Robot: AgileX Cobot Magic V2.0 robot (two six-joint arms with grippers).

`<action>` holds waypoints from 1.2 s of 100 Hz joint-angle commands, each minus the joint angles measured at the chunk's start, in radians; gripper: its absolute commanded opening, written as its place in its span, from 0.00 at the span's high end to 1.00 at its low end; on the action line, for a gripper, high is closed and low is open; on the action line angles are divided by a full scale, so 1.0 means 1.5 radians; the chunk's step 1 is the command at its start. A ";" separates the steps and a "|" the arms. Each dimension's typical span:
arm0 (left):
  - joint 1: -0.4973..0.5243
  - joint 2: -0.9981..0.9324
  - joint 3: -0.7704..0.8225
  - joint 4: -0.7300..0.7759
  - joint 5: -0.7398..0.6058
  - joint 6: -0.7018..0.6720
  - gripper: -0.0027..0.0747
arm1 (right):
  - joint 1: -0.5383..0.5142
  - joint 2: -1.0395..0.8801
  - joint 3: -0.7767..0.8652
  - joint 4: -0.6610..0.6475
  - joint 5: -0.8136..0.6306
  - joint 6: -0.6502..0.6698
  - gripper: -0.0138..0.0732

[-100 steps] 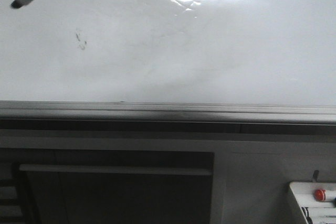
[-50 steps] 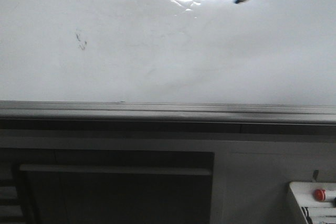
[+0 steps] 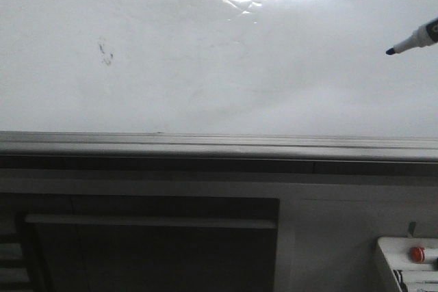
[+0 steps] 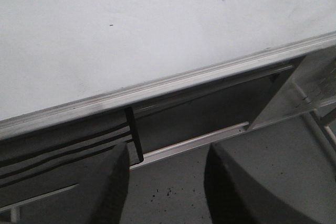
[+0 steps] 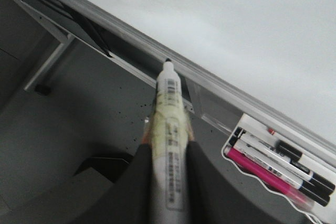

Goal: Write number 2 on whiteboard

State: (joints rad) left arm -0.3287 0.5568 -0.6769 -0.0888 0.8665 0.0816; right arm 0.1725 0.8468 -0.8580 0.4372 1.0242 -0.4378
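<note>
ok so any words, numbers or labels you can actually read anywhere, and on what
None can be read.
marker in the right hand: dark print along the barrel, too blurred to read.
whiteboard: no digit, only small dark smudges.
white box with red button: no text visible.

Right claw (image 5: 167,153) clamped (left claw (image 4: 167,182) parted).

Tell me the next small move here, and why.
Probably bring the marker tip onto a clean patch of the whiteboard to start the top curve. The right gripper holds it uncapped, and no digit is drawn yet.
</note>
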 commanded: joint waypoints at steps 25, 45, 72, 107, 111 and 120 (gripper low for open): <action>0.003 0.001 -0.017 -0.006 -0.066 -0.007 0.57 | -0.005 0.138 -0.157 0.091 0.036 -0.038 0.85; 0.003 0.001 -0.017 -0.006 -0.066 -0.007 0.57 | 0.060 0.229 -0.256 0.132 0.046 -0.062 0.85; 0.003 0.001 -0.017 -0.006 -0.066 -0.007 0.57 | 0.147 0.353 -0.379 0.043 0.023 -0.008 0.85; 0.003 0.001 -0.017 -0.006 -0.066 -0.007 0.57 | 0.147 0.456 -0.472 0.029 0.058 -0.008 0.85; 0.003 0.001 -0.017 -0.006 -0.066 -0.007 0.57 | 0.147 0.462 -0.474 0.015 0.051 -0.008 0.85; 0.003 0.001 -0.017 -0.006 -0.066 -0.007 0.57 | 0.146 0.468 -0.474 -0.010 0.039 -0.004 0.85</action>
State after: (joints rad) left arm -0.3287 0.5568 -0.6751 -0.0888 0.8372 0.0794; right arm 0.3936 1.5789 -1.5327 0.4323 1.1290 -0.4484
